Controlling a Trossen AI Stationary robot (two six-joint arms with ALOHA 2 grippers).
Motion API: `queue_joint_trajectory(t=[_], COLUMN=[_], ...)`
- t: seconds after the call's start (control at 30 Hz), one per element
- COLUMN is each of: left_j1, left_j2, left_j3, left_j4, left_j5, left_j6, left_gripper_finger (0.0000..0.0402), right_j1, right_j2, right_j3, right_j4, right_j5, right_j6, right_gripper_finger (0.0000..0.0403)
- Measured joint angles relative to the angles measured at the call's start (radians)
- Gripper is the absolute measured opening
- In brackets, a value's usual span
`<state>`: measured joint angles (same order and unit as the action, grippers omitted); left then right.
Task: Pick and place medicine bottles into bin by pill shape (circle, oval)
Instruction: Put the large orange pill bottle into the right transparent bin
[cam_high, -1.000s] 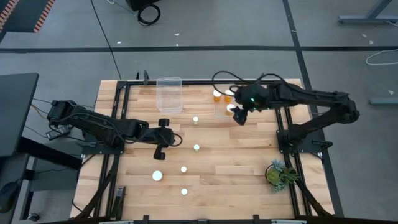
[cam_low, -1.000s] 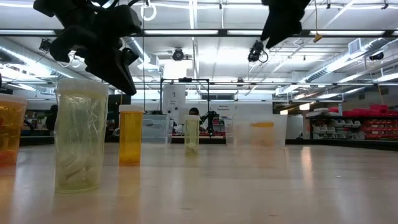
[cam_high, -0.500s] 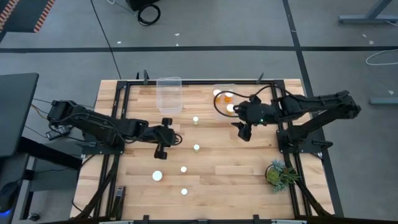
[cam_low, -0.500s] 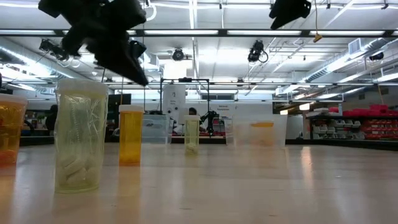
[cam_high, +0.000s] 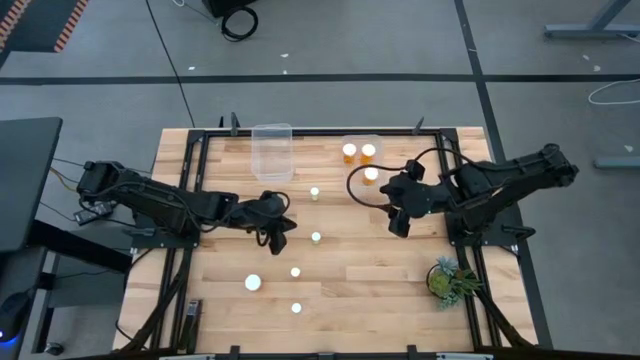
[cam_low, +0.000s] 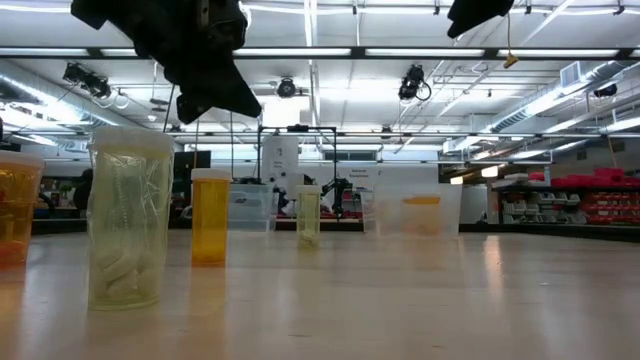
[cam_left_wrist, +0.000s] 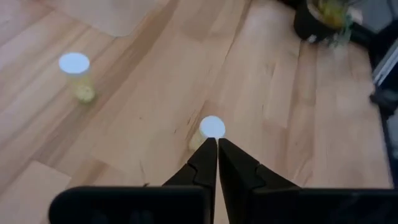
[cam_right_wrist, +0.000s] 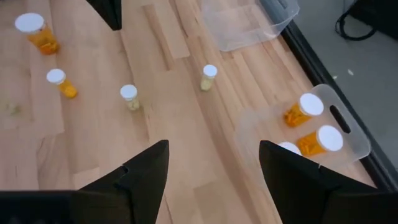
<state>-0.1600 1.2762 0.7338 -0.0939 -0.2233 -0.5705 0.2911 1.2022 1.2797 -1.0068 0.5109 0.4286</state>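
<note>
Several small amber bottles with white caps stand upright on the wooden table: one near the bins, one at the middle, three toward the near edge. Three more stand in the clear right bin. My left gripper is shut and empty, raised above the table just left of the middle bottle. My right gripper is open and empty, raised, on the near side of the right bin.
An empty clear bin stands at the far edge left of the right bin. A small green potted plant stands at the near right corner. A black metal frame borders the table. The middle bottle stands between the two grippers.
My right gripper has drawn back from above the right bin toward the table's near and right edges, staying raised. Three bottles still show in that bin. My left gripper has shifted a little toward the middle bottle and turned toward it.
</note>
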Motion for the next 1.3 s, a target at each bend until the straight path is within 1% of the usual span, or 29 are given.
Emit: queue_joint_trajectory(t=[0.1,0.17,0.3,0.43,0.53,0.67,0.77,0.83,1.03,1.13,1.2,1.3], left_j1=[0.000,0.000,-0.004,-0.036,-0.075,-0.161,-0.234,-0.284,-0.427,-0.477,-0.497,-0.514], left_j2=[0.000,0.000,0.000,0.000,0.000,0.000,0.000,0.000,0.000,0.000,0.000,0.000], left_j3=[0.000,0.000,0.000,0.000,0.000,0.000,0.000,0.000,0.000,0.000,0.000,0.000], left_j4=[-0.003,-0.015,-0.040,-0.032,-0.036,-0.041,-0.060,-0.116,-0.378,-0.489,-0.547,-0.580], left_j5=[0.001,0.033,0.210,0.387,0.464,0.513,0.523,0.523,0.526,0.521,0.485,0.372], left_j6=[-0.018,-0.048,-0.128,-0.189,-0.261,-0.399,-0.495,-0.567,-0.755,-0.812,-0.834,-0.840], left_gripper_finger=[0.0019,0.0018,0.0022,0.0027,0.0023,0.0006,0.0006,0.0007,0.0004,0.0004,0.0009,0.0018], right_j1=[0.019,0.027,0.028,0.028,0.028,0.028,0.026,0.026,0.026,0.026,0.026,0.026], right_j2=[0.000,0.000,0.000,0.000,0.000,0.000,0.000,0.000,0.000,0.000,0.000,0.000], right_j3=[0.000,0.000,0.000,0.000,0.000,0.000,0.000,0.000,0.000,0.000,0.000,0.000], right_j4=[0.000,-0.001,-0.005,-0.016,-0.016,-0.016,-0.016,-0.016,-0.016,-0.015,-0.015,-0.015], right_j5=[0.032,0.037,0.039,0.039,0.039,0.039,0.050,0.066,0.069,0.069,0.069,0.069], right_j6=[-0.006,-0.009,-0.009,-0.004,0.002,0.003,0.002,0.002,0.004,0.004,0.004,0.005], right_gripper_finger=[0.0257,0.0257,0.0257,0.0257,0.0257,0.0257,0.0257,0.0257,0.0257,0.0257,0.0257,0.0257])
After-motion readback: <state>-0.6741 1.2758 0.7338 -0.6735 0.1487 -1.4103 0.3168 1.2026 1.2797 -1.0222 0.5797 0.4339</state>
